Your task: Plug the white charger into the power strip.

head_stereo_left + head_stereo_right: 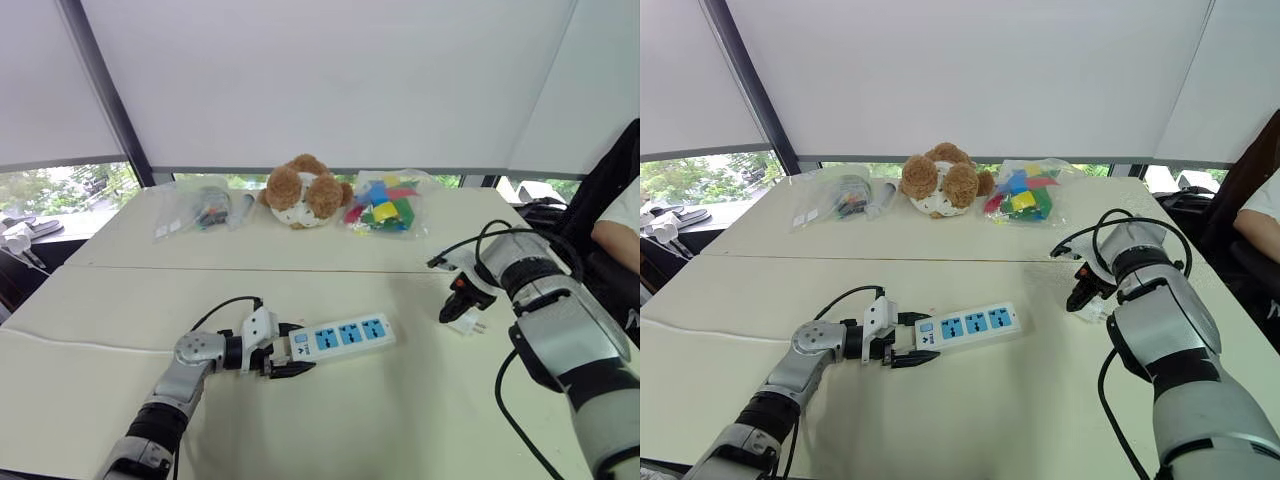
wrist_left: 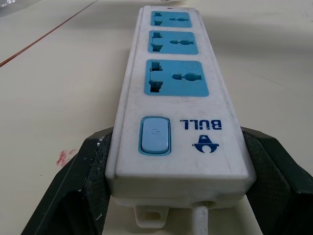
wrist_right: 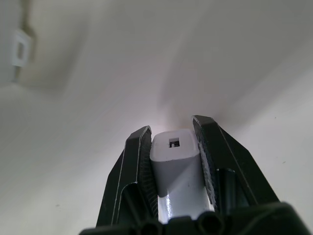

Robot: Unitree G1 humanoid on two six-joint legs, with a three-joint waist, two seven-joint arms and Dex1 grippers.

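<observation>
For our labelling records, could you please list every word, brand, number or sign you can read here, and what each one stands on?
"BULL", with a small blue logo under it: on the power strip, beside its switch, seen upside down from the left wrist.
A faint power symbol: on the switch.
White charger: no readable text.
Bags at the table's far edge: nothing readable.

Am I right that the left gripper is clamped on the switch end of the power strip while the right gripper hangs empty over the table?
Not quite. The left gripper does clamp the switch end of the power strip, but the right gripper is not empty: the right wrist view shows it shut on the white charger.
</observation>
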